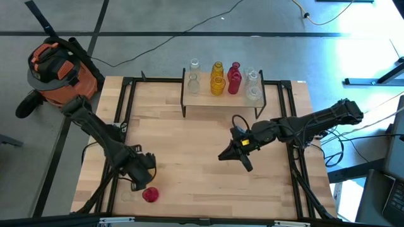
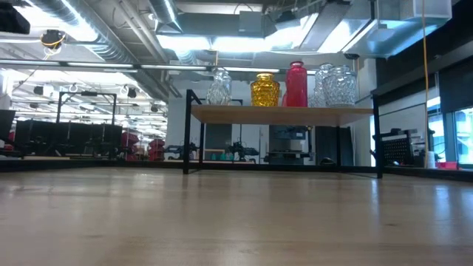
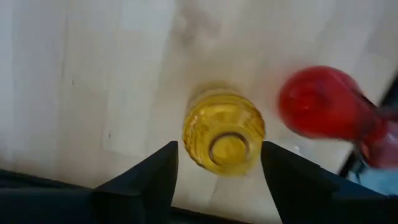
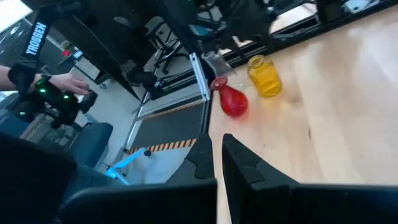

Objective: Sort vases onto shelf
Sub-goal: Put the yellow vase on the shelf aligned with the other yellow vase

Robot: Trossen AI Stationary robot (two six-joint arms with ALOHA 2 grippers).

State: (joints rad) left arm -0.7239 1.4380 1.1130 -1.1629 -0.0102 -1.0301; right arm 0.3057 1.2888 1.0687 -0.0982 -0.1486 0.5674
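A yellow ribbed vase (image 3: 224,134) stands upright on the tabletop near its front left corner, mouth up. My left gripper (image 3: 217,171) hangs over it, pointing down and open, one finger on each side of the vase without touching it. In the high view this gripper (image 1: 142,169) hides the vase. A red vase (image 3: 326,109) stands upright beside it (image 1: 150,194). The shelf (image 1: 221,99) at the far edge carries clear, yellow and red vases (image 2: 264,89). My right gripper (image 1: 237,153) hovers shut over the table's middle right, holding nothing.
A clear vase (image 4: 217,62) stands by the table's front left corner next to the red one. The table's black frame rails (image 1: 129,107) run along both sides. An orange vacuum (image 1: 60,72) sits beyond the far left corner. A person's hand (image 4: 65,84) shows past the table.
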